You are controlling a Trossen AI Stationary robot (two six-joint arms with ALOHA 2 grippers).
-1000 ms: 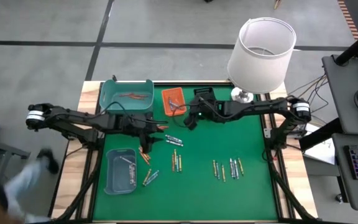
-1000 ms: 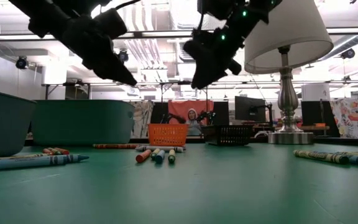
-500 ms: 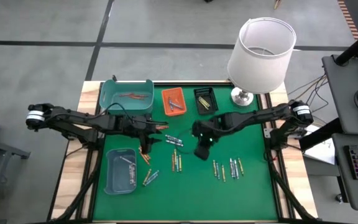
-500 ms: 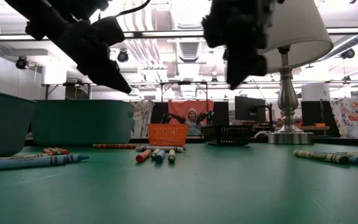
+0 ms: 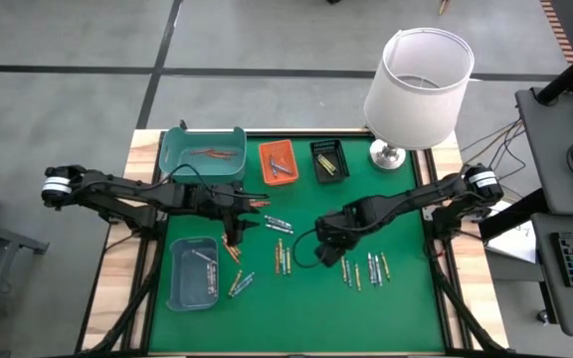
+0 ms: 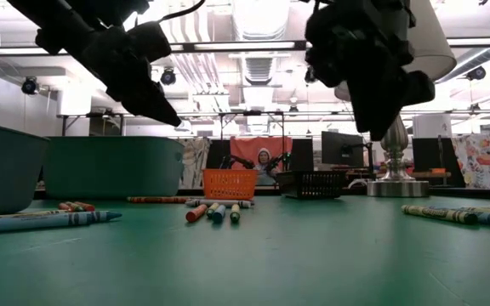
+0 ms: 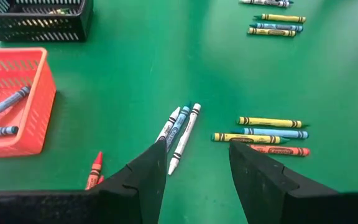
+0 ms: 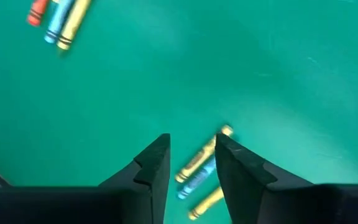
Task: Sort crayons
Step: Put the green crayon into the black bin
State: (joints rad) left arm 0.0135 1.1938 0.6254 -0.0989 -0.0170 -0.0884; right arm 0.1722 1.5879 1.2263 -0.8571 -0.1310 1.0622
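Left hand [image 7: 194, 165]: hovering mid-worktop [image 5: 406, 298], fingers spread, empty.
Right hand [image 8: 191, 158]: low over crayons [image 5: 364, 268], fingers part open, nothing gripped.
Crayon colours under right hand: yellow and blue.
Orange tray [image 5: 276, 162]: blue-grey crayons.
Black tray [image 5: 328, 160]: yellowish crayons.
Teal tray [image 5: 203, 153]: red crayons.

The left gripper [image 7: 197, 163] is hanging over the green mat [image 7: 142, 74] with its two dark fingers [image 7: 143, 177] spread apart and nothing sitting between them. An orange basket [image 7: 33, 102] is holding a couple of grey-blue crayons [image 7: 2, 107], with a black basket [image 7: 36, 22] just beyond it. A white-and-blue trio of crayons [image 7: 180, 129] is lying beside the orange basket, and yellow, blue and orange ones [image 7: 267, 134] are sitting farther out from it.
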